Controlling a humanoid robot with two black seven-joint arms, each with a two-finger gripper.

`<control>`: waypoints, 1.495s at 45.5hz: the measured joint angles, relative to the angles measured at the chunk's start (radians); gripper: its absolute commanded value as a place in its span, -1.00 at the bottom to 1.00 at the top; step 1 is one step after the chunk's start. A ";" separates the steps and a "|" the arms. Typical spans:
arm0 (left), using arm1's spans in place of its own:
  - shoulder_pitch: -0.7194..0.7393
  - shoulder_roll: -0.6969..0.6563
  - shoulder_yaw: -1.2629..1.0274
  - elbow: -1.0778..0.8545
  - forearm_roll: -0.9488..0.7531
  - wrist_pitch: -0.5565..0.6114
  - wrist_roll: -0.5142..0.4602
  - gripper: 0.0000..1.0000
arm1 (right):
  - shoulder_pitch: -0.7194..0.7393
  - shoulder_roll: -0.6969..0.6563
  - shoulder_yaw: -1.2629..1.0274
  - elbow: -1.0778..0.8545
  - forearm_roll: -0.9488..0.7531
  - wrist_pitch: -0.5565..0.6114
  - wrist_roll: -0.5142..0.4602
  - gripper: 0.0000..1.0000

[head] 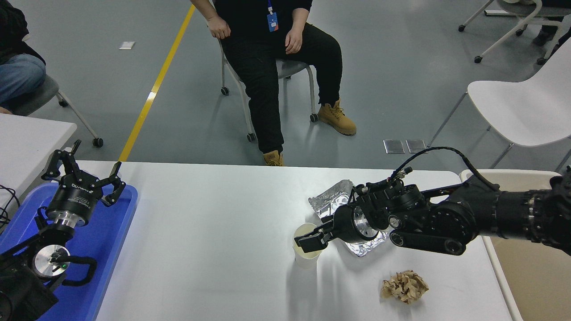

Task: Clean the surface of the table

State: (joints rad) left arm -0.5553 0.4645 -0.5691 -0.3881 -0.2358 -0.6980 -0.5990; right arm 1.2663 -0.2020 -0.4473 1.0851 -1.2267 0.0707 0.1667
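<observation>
**Right gripper over the paper cup**

The white bench (pixel 214 249) filled the lower half of the frame, its far edge running across the middle. The right arm reached in from the right edge, stretched leftward, and the right gripper (pixel 308 240) hung right at the mouth of the paper cup (pixel 307 258), just right of centre. Its dark fingertips overlapped the cup's rim from this angle; whether they touched it, I could not tell. The jaws were wide open, though the arm's own bulk hid much of them.

Behind the wrist sat the crumpled foil tray (pixel 332 198), only its far corner and a sliver of its near edge showing past the black housing. A wad of brown paper (pixel 404 286) lay alone on the bench toward the lower right, well apart from the cup.

At the lower left, the left gripper (pixel 84 171) was parked above the blue tray (pixel 107 240), pointing away from the camera, its jaws spread wide and holding nothing.

A beige bin (pixel 531 276) stood off the bench's right end. At the top centre, a person in black trousers (pixel 267 67) sat on a wheeled chair beyond the bench.
</observation>
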 measured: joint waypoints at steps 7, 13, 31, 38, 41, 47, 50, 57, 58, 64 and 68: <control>0.000 0.000 0.000 0.000 0.000 0.000 0.000 1.00 | -0.004 0.004 -0.004 -0.025 -0.004 -0.005 0.008 0.64; 0.000 0.000 0.000 0.000 0.000 0.000 0.000 1.00 | -0.012 0.005 -0.006 -0.047 -0.005 -0.008 0.019 0.57; 0.000 0.000 0.000 0.000 0.000 0.000 -0.001 1.00 | -0.058 0.003 -0.008 -0.073 -0.020 -0.020 0.051 0.20; 0.000 0.000 0.000 0.000 0.000 0.000 -0.001 1.00 | -0.070 -0.001 -0.008 -0.075 -0.030 -0.024 0.056 -0.02; 0.000 0.000 0.000 0.000 0.000 0.000 -0.001 1.00 | -0.073 -0.002 -0.008 -0.076 -0.033 -0.025 0.057 -0.10; 0.000 0.000 0.000 0.000 0.000 0.000 -0.001 1.00 | -0.077 -0.005 -0.008 -0.079 -0.037 -0.027 0.060 -0.31; 0.000 0.000 0.000 0.000 0.000 0.000 -0.001 1.00 | -0.078 -0.006 -0.008 -0.080 -0.043 -0.028 0.061 -0.55; 0.000 0.000 0.000 0.000 0.000 0.000 -0.001 1.00 | -0.082 -0.008 -0.010 -0.081 -0.058 -0.030 0.080 -0.82; 0.000 0.000 0.000 0.000 0.000 0.000 0.000 1.00 | -0.082 -0.009 -0.011 -0.082 -0.059 -0.030 0.082 -0.87; 0.000 0.000 0.000 0.000 0.000 0.000 0.000 1.00 | -0.083 -0.010 -0.019 -0.083 -0.065 -0.031 0.095 -0.99; 0.000 0.000 0.000 0.000 0.000 0.000 0.000 1.00 | -0.084 -0.010 -0.022 -0.084 -0.068 -0.032 0.101 -1.00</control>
State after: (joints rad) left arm -0.5553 0.4646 -0.5691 -0.3881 -0.2358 -0.6980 -0.5989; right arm 1.1823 -0.2123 -0.4690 1.0014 -1.2944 0.0392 0.2674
